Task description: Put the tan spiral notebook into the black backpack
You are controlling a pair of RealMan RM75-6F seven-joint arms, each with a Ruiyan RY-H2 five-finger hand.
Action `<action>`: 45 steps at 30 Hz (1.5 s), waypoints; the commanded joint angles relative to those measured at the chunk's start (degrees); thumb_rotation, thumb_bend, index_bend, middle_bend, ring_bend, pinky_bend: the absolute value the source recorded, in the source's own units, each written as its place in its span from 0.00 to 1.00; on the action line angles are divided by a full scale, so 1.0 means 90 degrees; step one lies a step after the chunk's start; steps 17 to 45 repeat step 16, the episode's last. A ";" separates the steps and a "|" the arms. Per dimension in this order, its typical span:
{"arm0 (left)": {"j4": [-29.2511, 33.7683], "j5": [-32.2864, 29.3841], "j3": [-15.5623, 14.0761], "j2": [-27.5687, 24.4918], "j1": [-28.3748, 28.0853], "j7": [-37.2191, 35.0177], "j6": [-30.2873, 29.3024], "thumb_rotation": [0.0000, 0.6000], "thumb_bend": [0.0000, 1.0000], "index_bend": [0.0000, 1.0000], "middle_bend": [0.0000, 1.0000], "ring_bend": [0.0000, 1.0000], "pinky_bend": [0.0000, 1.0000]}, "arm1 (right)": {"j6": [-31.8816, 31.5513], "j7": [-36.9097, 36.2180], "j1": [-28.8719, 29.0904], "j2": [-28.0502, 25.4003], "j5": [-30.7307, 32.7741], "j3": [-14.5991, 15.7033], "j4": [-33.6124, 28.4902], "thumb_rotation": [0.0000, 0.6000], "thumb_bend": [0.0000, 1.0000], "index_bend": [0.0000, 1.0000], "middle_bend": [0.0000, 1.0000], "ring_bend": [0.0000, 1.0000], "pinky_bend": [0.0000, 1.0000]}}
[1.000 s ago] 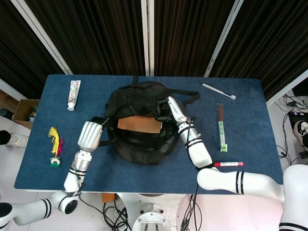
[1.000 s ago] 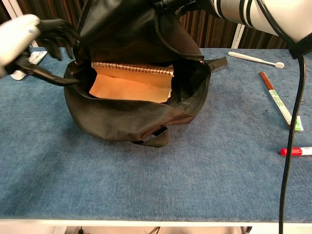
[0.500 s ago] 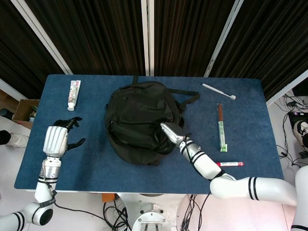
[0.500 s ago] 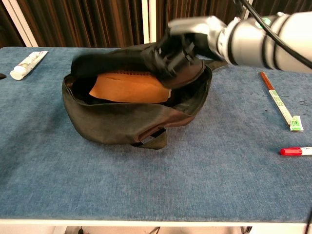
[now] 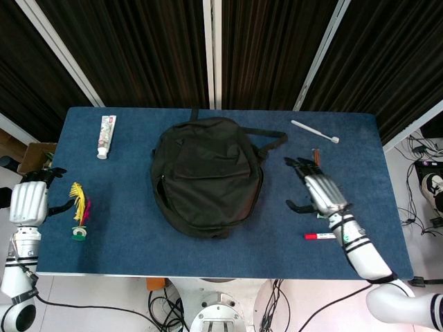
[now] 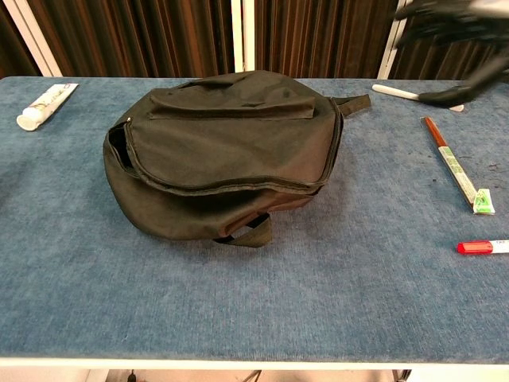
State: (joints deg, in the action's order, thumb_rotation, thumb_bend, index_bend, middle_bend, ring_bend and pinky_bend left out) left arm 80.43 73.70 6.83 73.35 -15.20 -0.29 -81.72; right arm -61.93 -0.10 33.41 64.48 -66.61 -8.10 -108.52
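Observation:
The black backpack (image 5: 205,174) lies flat in the middle of the blue table, its flap down over the opening (image 6: 227,151). The tan spiral notebook shows in neither view; the flap hides the inside. My left hand (image 5: 30,201) hangs open at the table's left edge, well away from the backpack. My right hand (image 5: 320,193) hovers open to the right of the backpack with fingers spread and nothing in them; the chest view catches it blurred at the top right (image 6: 449,36).
A toothpaste tube (image 5: 105,135) lies at the back left, a feathered shuttlecock (image 5: 79,211) at the front left. On the right are a toothbrush (image 5: 315,131), packed chopsticks (image 5: 318,182) and a red marker (image 5: 321,236).
The right hand let the flap fall over the notebook and drew back to the right. The left hand moved off to the table's left edge. The backpack now lies closed over.

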 commanded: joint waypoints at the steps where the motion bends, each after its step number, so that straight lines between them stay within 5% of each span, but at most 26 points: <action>1: -0.0059 0.0230 -0.0216 -0.0221 0.0169 -0.0137 0.0032 1.00 0.00 0.32 0.35 0.29 0.25 | -0.1163 0.0551 -0.0932 -0.0301 -0.0531 0.0543 0.0457 1.00 0.29 0.00 0.17 0.00 0.04; 14: 0.0319 0.1172 -0.0991 -0.0270 0.1145 0.0191 -0.1020 1.00 0.00 0.30 0.29 0.22 0.19 | -0.3122 -0.0562 -0.2778 -0.0023 -0.1696 0.1237 0.1468 1.00 0.31 0.00 0.11 0.00 0.01; 45: 0.0438 0.1238 -0.1048 -0.0271 0.1221 0.0255 -0.1063 1.00 0.00 0.30 0.29 0.22 0.19 | -0.3179 -0.0645 -0.2839 0.0065 -0.1823 0.1232 0.1602 1.00 0.31 0.00 0.11 0.00 0.01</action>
